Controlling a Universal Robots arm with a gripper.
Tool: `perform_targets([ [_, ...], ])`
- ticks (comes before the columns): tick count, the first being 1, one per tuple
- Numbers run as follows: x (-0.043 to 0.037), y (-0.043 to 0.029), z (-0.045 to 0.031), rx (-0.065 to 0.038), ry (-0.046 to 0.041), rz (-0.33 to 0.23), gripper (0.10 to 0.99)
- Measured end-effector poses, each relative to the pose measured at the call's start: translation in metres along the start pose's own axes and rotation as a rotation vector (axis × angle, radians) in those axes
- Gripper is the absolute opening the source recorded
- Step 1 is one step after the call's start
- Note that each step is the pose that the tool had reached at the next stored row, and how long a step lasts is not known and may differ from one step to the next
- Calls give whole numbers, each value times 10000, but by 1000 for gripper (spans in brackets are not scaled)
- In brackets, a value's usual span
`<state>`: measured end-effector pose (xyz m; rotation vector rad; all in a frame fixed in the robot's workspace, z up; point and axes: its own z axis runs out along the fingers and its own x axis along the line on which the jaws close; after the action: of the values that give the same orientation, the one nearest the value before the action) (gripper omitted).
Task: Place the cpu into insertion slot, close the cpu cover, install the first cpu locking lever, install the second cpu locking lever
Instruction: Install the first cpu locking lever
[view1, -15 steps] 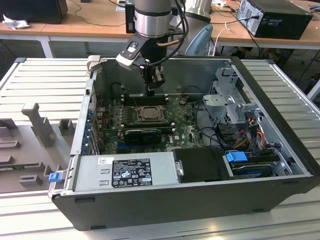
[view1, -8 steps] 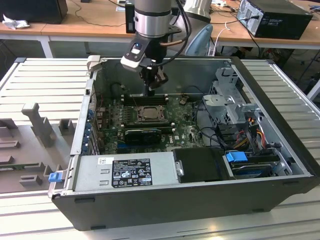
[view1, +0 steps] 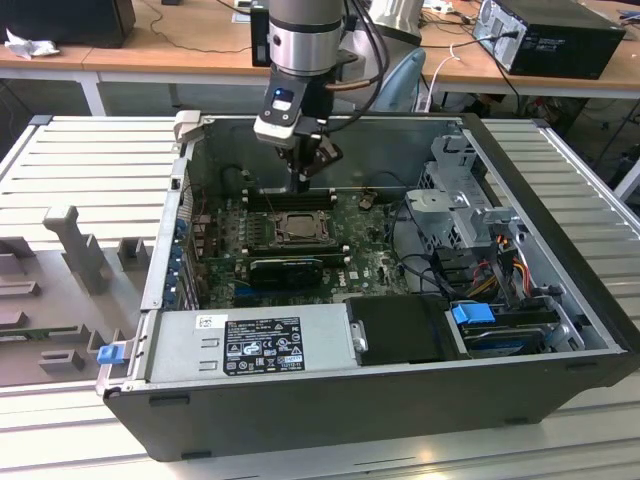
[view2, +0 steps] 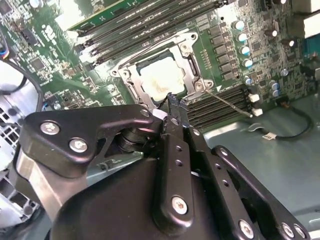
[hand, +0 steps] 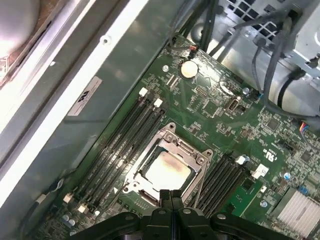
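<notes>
Cpu (hand: 167, 172), pale flat square, within grey metal cpu cover (hand: 189, 148)

An open black steel computer case (view1: 300, 425) lies on a grey ribbed metal table (view1: 90, 150). Along its near wall sits a grey power supply box with a printed label (view1: 250, 345), and a small blue plastic tab (view1: 108, 352) is at the lower left. Wooden desks (view1: 180, 50) run across the top, with a black tower computer (view1: 560, 35) at the exterior view's right. In the first wrist view, long black memory slots (hand: 122, 145) and a round silver coin battery (hand: 189, 69) sit on the green circuit board (hand: 210, 107).
</notes>
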<state>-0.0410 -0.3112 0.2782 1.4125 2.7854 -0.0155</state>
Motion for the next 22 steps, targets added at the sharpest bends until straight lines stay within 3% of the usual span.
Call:
perform_targets([
  [14, 0, 0, 1, -51, -1, -2430, 106],
  [21, 0, 0, 2, -81, -2, -3892, 106],
  [22, 0, 0, 3, -90, -2, -4295, 106],
])
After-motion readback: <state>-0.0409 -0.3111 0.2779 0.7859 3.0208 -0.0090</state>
